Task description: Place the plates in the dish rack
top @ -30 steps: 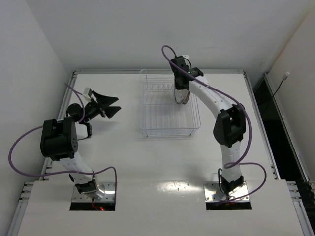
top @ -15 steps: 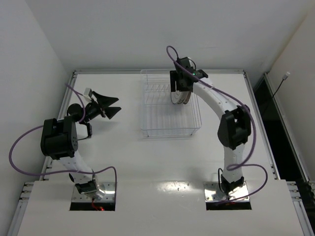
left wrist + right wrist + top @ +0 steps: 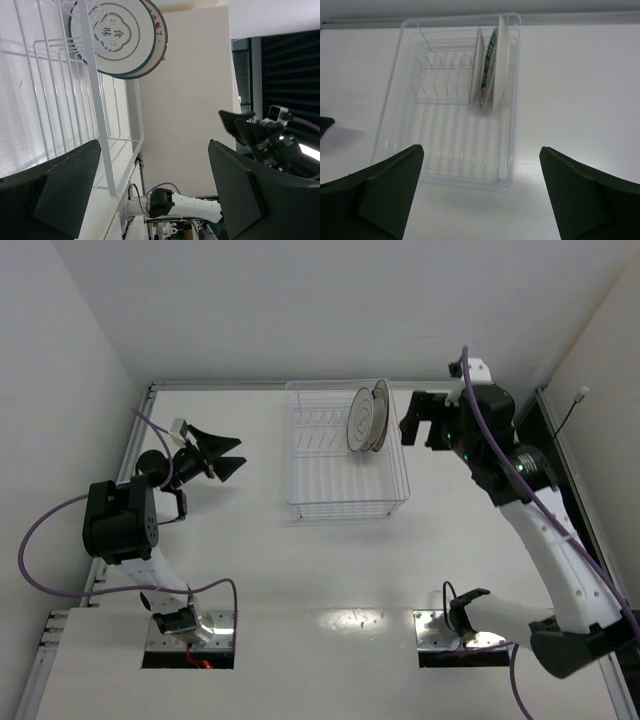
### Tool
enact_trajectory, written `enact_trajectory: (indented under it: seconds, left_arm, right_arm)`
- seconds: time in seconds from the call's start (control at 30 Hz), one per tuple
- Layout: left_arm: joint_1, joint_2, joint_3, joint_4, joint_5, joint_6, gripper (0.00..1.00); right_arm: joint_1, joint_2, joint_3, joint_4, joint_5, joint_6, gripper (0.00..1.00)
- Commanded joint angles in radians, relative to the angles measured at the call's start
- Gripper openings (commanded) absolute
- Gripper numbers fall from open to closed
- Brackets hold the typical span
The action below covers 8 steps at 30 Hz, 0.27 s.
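Three plates (image 3: 367, 418): round flat white-centred ceramic plates are stood on edge, side by side, between the upright prongs at the far right end of the rectangular clear-and-white wire dish rack (image 3: 340, 485). A dark teal patterned rim is shown by the middle one and an orange-brown rim by a neighbour.
Rack position: the dish rack is set on the far middle of the flat white table (image 3: 250, 560).
Surroundings: thin purple cables (image 3: 20, 555) are looped along both arms.
In the way: the plates are crossed by the rack's white wire side wall in the left wrist view. The rack lies between the black two-finger left gripper (image 3: 240, 451) and the black two-finger right gripper (image 3: 422, 425).
Left gripper: it is held over the table's left side, well apart from the rack. Its fingers are spread wide, with nothing held or touched.
Right gripper: it is held just beside the rack's right side, near the plates but apart from them. Its fingers are spread fully wide and nothing is gripped.
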Motion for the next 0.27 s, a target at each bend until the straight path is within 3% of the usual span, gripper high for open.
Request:
enact_trajectory:
  seconds: [0.0,0.23]
  left_arm:
    - [-0.007,0.014,0.028,0.181,0.009,0.023,0.87]
    - [-0.007,0.023,0.028,0.181,0.009,0.032,0.87]
  right_arm:
    - [-0.014,-0.094,-0.177,-0.017,0.034,0.001,1.00]
    - [-0.014,-0.213,-0.391,-0.030,0.069,0.059,1.00]
